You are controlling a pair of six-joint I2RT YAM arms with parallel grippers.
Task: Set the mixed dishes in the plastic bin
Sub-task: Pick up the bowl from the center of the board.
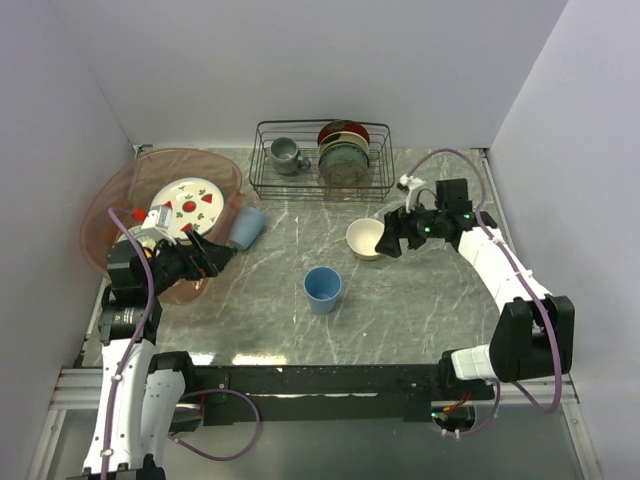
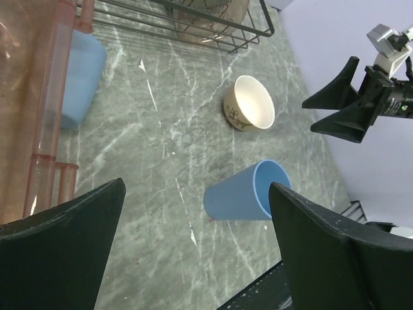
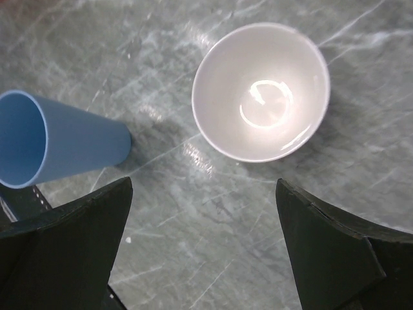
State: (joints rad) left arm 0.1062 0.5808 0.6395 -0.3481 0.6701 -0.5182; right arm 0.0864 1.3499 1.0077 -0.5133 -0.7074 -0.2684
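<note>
Right hand [image 1: 392, 237]: apart, empty; round cream bowl [image 1: 364, 238] just ahead.
Left hand [image 1: 210, 254]: apart, empty; translucent pinkish oval plastic bin [image 1: 120, 195] at left.

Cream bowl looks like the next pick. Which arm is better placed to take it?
Right. The right fingers, open, hang close over the cream bowl, which stands upright in that wrist view. The left fingers, also open, are at the bin, farther from the bowl.

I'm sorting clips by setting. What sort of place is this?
Probably a robot test cell staged as a kitchen counter: plain white partition walls, a marble-patterned table, a black wire dish rack.
</note>
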